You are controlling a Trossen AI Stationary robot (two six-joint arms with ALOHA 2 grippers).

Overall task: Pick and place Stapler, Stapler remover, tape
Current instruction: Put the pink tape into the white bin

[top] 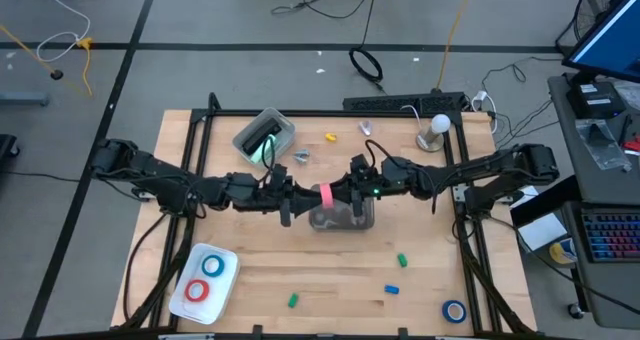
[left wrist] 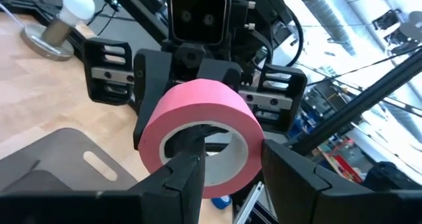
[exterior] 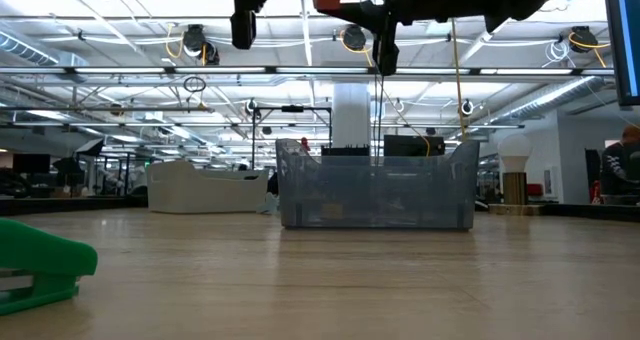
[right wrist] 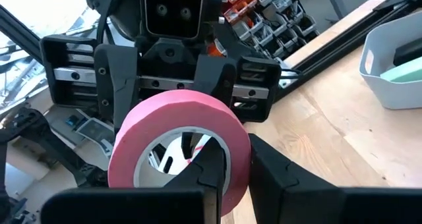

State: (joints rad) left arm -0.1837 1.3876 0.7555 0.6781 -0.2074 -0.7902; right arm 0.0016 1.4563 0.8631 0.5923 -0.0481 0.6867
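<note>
Now, on the left of the high view, the left gripper [top: 297, 196] meets the pink tape [top: 326, 195] in mid-air over the grey bin [top: 344, 218], jaws parted about halfway, one finger through the core and one outside the band, not yet closed on it. To the right, the right gripper [top: 347, 194] pinches the same roll, jaws nearly shut on the band with one finger inside the ring. It looks like a handover, so one side needs a firm hold before the other lets go, and the roll should stay level above the bin. Elsewhere, the stapler [top: 262, 140] lies in the white bin [top: 280, 127]
</note>
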